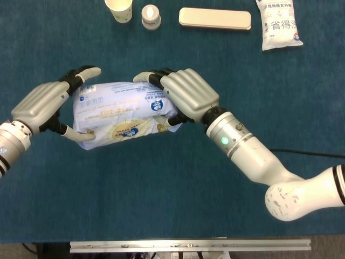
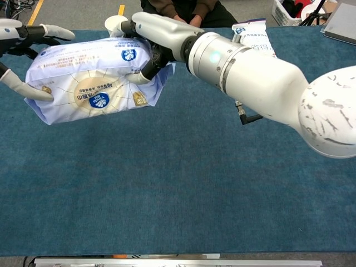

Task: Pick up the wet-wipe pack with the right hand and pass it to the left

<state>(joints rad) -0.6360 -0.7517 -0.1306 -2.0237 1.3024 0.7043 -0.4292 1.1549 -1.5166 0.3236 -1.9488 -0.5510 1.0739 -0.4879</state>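
Wet-wipe pack [image 1: 121,113] is held off the surface [image 1: 161,205], long axis running hand to hand. Right hand [image 1: 186,97] grips its one end, fingers wrapped. Left hand [image 1: 46,105] cups the opposite end, thumb below, fingers above; firm closure cannot be told.
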